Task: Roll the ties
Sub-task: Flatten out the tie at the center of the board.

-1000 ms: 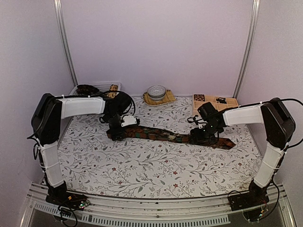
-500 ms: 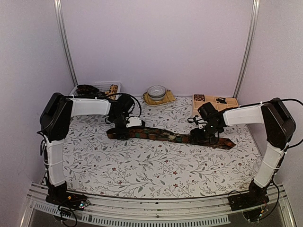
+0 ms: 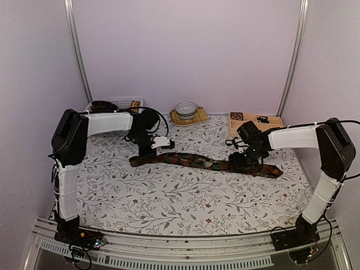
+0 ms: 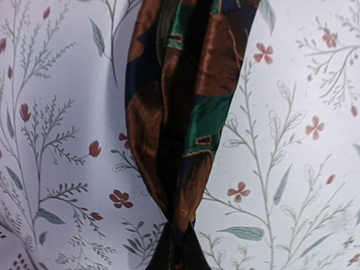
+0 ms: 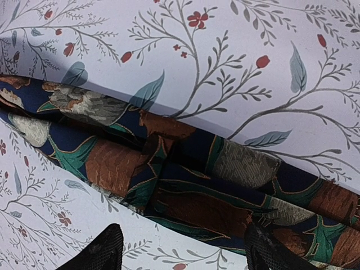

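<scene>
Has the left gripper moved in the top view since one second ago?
Yes. The left gripper has shifted to the right, closer to the bowl at the back of the table, and it is now shut on the tie.

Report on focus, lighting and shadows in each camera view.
Top external: even, soft light with barely any shadows; the tie is small and lacks detail. Left wrist: the tie fills the centre, slightly soft, with a satin sheen and a grey shadow along its left edge. Right wrist: sharpest view, weave visible; the right claw shows only dark, soft-edged tips.
</scene>
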Motion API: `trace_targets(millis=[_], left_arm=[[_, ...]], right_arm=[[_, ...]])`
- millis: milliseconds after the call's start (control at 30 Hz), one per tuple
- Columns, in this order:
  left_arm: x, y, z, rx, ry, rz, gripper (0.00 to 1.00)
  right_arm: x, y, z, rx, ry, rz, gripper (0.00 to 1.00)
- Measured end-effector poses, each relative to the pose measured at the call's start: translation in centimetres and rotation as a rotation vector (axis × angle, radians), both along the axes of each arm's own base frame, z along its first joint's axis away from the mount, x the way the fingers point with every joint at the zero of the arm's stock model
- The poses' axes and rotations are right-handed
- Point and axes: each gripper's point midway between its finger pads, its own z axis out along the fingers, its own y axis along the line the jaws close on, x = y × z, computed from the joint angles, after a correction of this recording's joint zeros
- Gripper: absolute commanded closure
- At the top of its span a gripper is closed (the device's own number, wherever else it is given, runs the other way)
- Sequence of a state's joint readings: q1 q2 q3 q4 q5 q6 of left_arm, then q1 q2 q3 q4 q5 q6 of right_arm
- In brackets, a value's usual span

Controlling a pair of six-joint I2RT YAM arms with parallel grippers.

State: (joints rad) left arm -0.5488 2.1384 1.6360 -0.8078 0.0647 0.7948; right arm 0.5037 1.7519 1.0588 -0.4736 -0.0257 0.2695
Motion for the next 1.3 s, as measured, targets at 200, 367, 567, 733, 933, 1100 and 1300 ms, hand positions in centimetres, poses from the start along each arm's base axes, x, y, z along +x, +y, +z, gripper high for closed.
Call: trace_targets(millis=[200,367,567,733,933,1100,1300], left_arm=[[-2.6,-0.6,1.7,-0.054,0.173,0.118,1.0],[-6.2,-0.6,1.0,-0.057,0.342,0.213,0.87],[-9.7,1.0,-1.0,0.002,0.482,0.305,0.79],[-9.7,2.2,-1.4,0.043,0.482,0.353,0.72],[-7.8,4.2,-2.0,0.093,0.429,0.412,0.51],[-6.6,4.9,-2.0,0.12,0.383,0.432,0.28],[-5.3,5.4,-2.0,0.153,0.317,0.44,0.15]], right_arm=[[0.2,-0.5,0.8,-0.02,-0.024,-0.016,0.27],[0.1,0.4,1.0,0.027,-0.019,0.005,0.27],[0.7,5.3,3.3,0.166,-0.102,0.152,0.18],[1.9,11.0,7.6,0.222,-0.272,0.364,0.06],[0.8,15.0,7.3,0.148,-0.412,0.717,0.0],[-1.2,16.8,3.9,0.039,-0.433,0.999,0.0],[-0.9,18.3,0.5,-0.033,-0.393,1.186,0.0]])
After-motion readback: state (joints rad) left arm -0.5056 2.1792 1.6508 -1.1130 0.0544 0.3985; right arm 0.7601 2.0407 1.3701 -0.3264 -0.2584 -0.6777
